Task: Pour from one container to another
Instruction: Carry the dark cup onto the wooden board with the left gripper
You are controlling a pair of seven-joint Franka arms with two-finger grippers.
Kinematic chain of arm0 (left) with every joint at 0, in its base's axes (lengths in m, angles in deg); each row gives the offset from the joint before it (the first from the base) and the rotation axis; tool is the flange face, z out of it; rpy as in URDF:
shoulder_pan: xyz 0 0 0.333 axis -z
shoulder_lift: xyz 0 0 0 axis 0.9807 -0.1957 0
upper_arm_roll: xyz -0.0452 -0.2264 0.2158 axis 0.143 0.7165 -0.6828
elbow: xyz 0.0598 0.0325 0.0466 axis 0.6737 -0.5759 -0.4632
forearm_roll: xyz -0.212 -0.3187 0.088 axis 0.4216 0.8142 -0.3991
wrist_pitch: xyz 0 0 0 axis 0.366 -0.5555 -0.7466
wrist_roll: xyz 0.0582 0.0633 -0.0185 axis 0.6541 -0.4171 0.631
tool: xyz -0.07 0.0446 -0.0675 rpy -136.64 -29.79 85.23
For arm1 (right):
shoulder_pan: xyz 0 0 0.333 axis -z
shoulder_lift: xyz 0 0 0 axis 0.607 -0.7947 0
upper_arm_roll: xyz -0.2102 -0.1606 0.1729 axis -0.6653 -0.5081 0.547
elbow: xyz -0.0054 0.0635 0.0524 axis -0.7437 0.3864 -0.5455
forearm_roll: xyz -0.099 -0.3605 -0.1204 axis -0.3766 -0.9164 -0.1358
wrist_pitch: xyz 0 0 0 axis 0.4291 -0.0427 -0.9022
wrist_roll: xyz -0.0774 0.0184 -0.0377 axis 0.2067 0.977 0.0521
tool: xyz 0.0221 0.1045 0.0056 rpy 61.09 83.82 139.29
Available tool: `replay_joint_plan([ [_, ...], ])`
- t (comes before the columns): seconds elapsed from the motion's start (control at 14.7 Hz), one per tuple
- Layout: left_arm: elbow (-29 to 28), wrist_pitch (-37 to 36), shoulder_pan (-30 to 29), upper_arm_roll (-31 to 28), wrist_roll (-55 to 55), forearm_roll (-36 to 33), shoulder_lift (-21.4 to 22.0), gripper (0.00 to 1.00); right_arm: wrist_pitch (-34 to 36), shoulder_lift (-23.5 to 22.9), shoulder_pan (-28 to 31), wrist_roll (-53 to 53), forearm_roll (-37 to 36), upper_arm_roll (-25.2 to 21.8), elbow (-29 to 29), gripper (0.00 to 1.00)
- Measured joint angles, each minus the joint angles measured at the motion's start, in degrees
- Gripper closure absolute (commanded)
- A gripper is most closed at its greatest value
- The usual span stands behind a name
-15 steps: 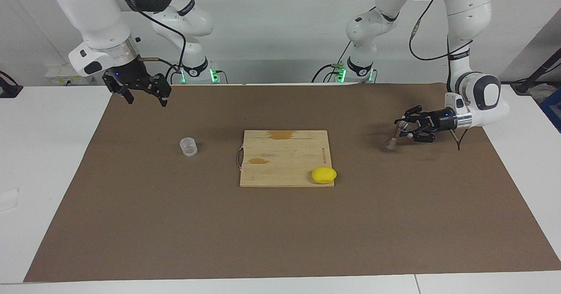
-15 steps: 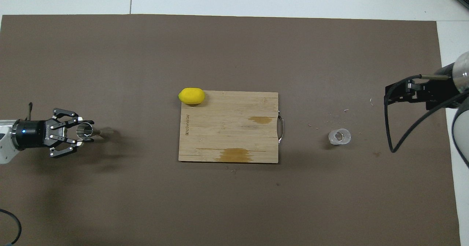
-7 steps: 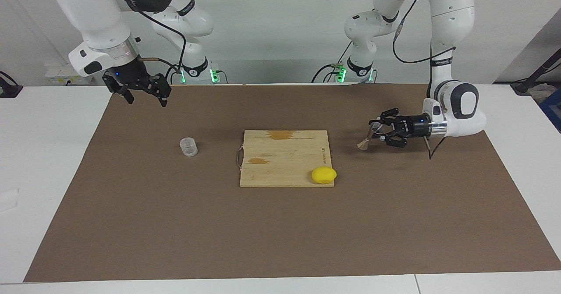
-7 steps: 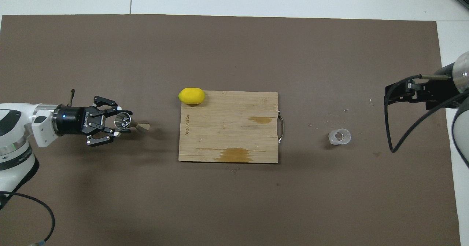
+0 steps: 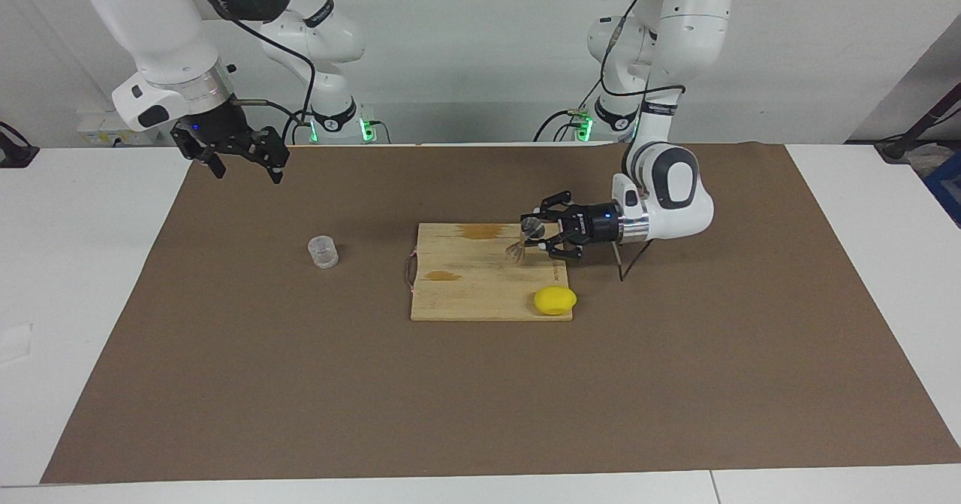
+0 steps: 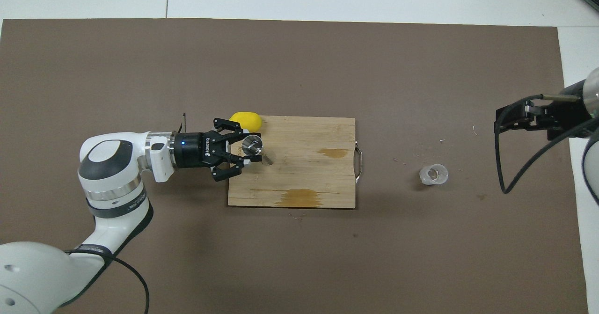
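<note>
We see the left arm (image 5: 661, 203) stretched level, jaws pinching the jigger (image 5: 525, 239), now carried over the board (image 5: 480, 279); right jaws spread.

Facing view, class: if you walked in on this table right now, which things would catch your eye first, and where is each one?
First the left pincer, shut on the metal jigger and holding it over the wooden cutting board in the middle of the brown mat. Next the yellow lemon at the board's corner, farther from the robots. The clear plastic cup stands alone toward the right arm's end, where the right pincer hangs open in the air.
</note>
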Motion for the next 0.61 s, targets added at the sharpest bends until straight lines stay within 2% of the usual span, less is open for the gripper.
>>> replay_joint_plan([
  [0.07,0.0,3.1,2.8,0.0,0.0,2.7,0.1,0.63,0.0,0.0,0.3,0.0,0.0,0.0,0.0,0.08],
  [0.34,0.1,17.2,15.2,0.1,-6.1,17.0,0.5,0.63,-0.6,0.0,1.4,1.7,0.0,-0.1,0.1,0.00],
  [0.61,0.3,25.2,23.1,0.1,-14.5,27.1,0.5,0.62,-0.8,0.1,2.0,14.2,0.0,-0.1,1.8,0.00],
])
